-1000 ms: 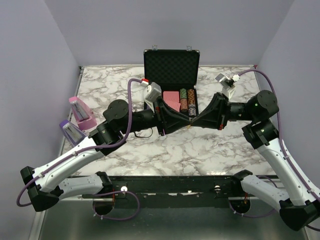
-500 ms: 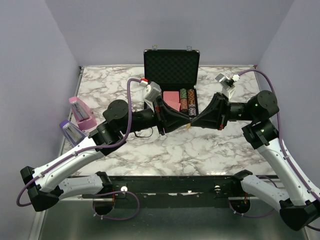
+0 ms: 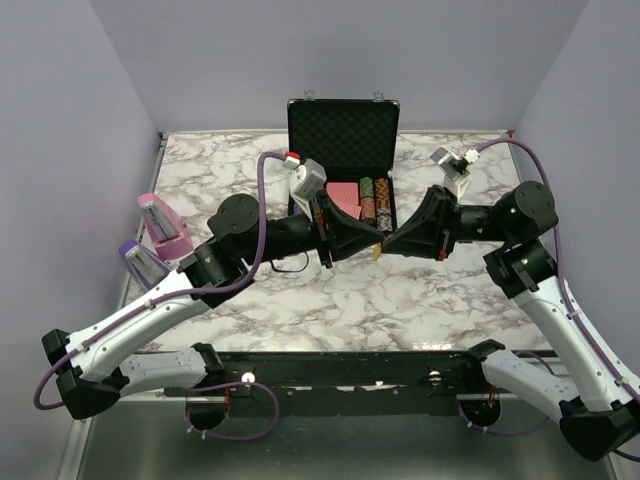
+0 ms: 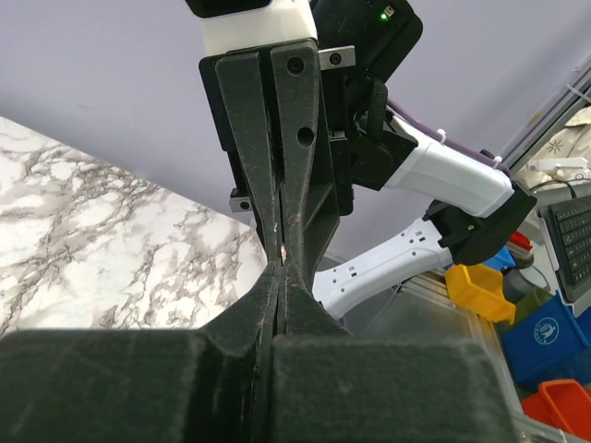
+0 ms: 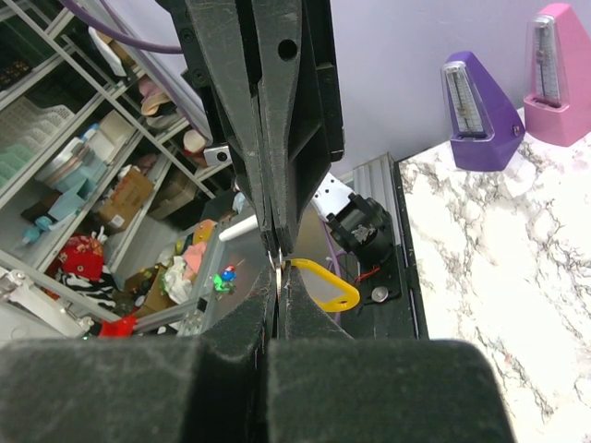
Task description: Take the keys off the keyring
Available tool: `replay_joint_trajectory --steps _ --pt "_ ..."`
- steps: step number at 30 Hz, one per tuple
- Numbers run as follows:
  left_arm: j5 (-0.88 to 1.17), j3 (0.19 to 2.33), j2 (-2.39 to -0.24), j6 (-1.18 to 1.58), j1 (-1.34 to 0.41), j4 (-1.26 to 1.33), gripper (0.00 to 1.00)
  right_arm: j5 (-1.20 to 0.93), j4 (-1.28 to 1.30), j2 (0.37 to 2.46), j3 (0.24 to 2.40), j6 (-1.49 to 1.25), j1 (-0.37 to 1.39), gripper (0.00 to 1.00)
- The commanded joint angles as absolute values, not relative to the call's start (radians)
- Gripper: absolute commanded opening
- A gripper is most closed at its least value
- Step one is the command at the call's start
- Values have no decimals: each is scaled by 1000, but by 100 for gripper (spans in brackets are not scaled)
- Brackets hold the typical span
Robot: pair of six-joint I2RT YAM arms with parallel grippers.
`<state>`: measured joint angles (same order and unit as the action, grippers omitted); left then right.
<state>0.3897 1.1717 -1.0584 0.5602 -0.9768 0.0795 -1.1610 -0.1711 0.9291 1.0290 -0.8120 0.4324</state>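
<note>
- The left gripper [image 3: 368, 241] and the right gripper [image 3: 388, 243] meet tip to tip above the table [image 3: 400, 300]. They come from opposite sides and are raised off the marble.
- Left gripper: its jaws are pressed flat together, with no gap showing along the seam in its own wrist view.
- Right gripper: its jaws are likewise squeezed together, and their tips touch the tips of the left pair.
- The keyring [image 5: 325, 268] sits right at that meeting point. In the right wrist view its yellow loop juts out sideways from the joined tips. From above it is only a yellow speck just under them.
- Which pair of jaws pinches the keyring cannot be told, since both tips crowd the same spot.
- Of the keys [image 5: 280, 274], only a thin pale sliver shows in the seam where the tips touch. Their number and which gripper holds them cannot be made out.
- Just beyond the tips, towards the back wall, a black case [image 3: 343, 135] stands open with its lid upright. Rows of chips [image 3: 367, 200] lie in its tray.
- Well out past the left arm's elbow, at the table's edge, stand a pink metronome [image 3: 160, 225] and a purple metronome [image 3: 140, 262].
</note>
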Motion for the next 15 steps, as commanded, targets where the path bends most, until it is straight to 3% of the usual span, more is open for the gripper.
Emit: replay_joint_trajectory --steps 1,15 --pt "385 1212 -1066 526 -986 32 2 -1160 -202 925 1020 -819 445 1" --pt "463 1268 -1094 468 -988 -115 0 -1172 -218 927 1014 -831 457 1"
